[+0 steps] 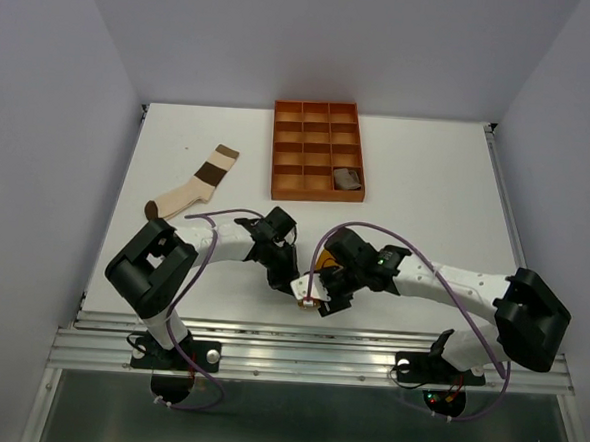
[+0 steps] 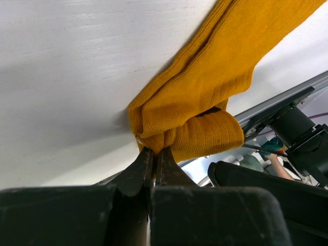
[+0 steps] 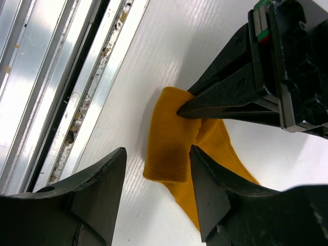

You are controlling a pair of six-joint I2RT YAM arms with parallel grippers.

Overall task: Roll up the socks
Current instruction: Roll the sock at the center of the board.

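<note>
Mustard sock (image 1: 321,305), top view: lies at near edge of table (image 1: 427,189), almost all hidden under the two claws, only a sliver of orange showing. Left gripper (image 1: 297,287) and right gripper (image 1: 326,301) meet over it, tips close together. Colour-blocked sock (image 1: 192,190): lies flat and unrolled, well apart to the left, toe toward near-left. Orange tray (image 1: 275,150) at far centre; grey bundle (image 1: 347,179) sits in its near-right compartment.

Left wrist view: mustard sock (image 2: 205,92) stretches across white table (image 2: 66,77) toward upper right, end folded back on itself into a loose loop. Left gripper (image 2: 154,154): jaws together, pinching the edge of that fold right at the tips.

Right wrist view: mustard sock (image 3: 169,133) lies on table just beside aluminium rail (image 3: 66,77), folded end nearest the rail, rest trailing toward lower right. Left gripper (image 3: 184,109) comes in from the right, tips clamped on top of the fold. Right gripper (image 3: 158,154): jaws apart, one finger either side of the folded end, straddling it. Cannot tell whether the pads touch the fabric.
</note>
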